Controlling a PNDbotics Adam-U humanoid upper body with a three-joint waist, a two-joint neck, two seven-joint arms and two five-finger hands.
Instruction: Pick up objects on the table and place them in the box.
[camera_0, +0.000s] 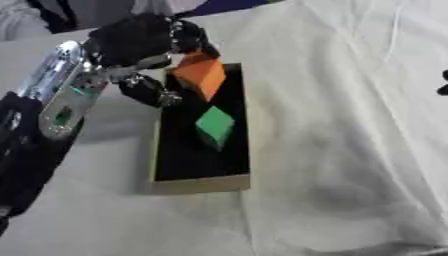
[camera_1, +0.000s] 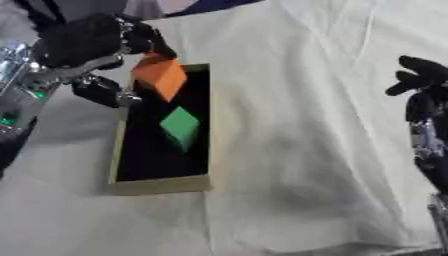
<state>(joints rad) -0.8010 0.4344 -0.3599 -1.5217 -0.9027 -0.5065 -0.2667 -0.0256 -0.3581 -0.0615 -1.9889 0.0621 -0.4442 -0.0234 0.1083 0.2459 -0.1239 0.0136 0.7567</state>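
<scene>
A: Which step is in hand?

B: Placement. The left hand (camera_0: 140, 42) holds the orange block (camera_0: 201, 75) over the far end of the box (camera_0: 199, 185), toward 12 o'clock. Its fingers (camera_0: 188, 37) are curled round the block's upper edge; the block hangs tilted, one corner down.

A: Is the block resting on the box floor?

B: No. Its lower corner is inside the box outline, but it hangs clear above the box floor.

A: What else is in the box?

B: A green block (camera_0: 215, 126), just toward 6 o'clock from the orange one and apart from it.

A: The right hand?

B: The right hand (camera_1: 420, 75) shows at 3 o'clock, idle over the white tabletop (camera_1: 306, 150), well apart from the box. Its fingers look relaxed and hold nothing.

A: What does the next move call for?

B: In my judgement: lower the block, open the fingers, and withdraw without catching the near wall.
</scene>
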